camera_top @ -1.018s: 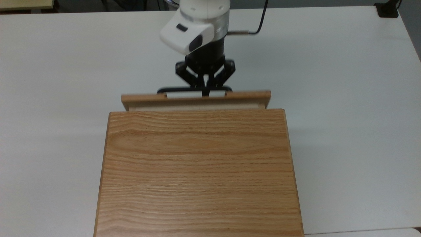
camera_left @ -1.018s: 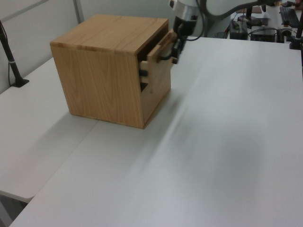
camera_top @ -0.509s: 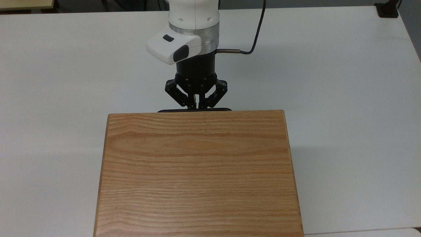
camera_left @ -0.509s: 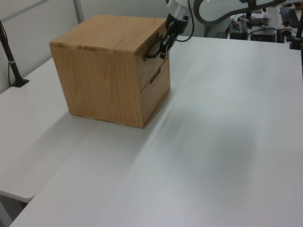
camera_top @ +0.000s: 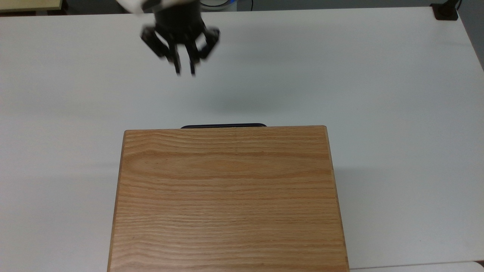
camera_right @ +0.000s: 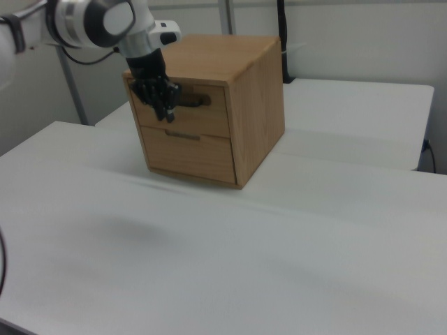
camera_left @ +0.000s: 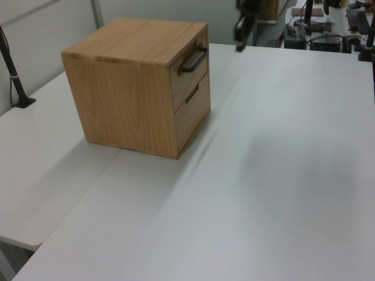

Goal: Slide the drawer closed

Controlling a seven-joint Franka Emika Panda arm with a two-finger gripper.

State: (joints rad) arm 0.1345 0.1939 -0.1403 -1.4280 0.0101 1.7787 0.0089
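The drawer is the upper one in the oak cabinet, and its front sits flush with the cabinet face. In the top view just its black bar handle pokes out past the cabinet top. My gripper hangs above the white table, well away from the handle and toward the top view's upper left. Its fingers stand a little apart with nothing between them. In the left view the gripper is up and to the right of the cabinet. In the right view the gripper overlaps the drawer front.
A second drawer sits shut below the first. The white table spreads wide around the cabinet. A black clamp post stands at the left view's left edge, and a black mount at the top view's upper right corner.
The drawer slid in from partly open to flush. The gripper then let go of the handle, opened, and pulled back and up toward the top view's upper left.
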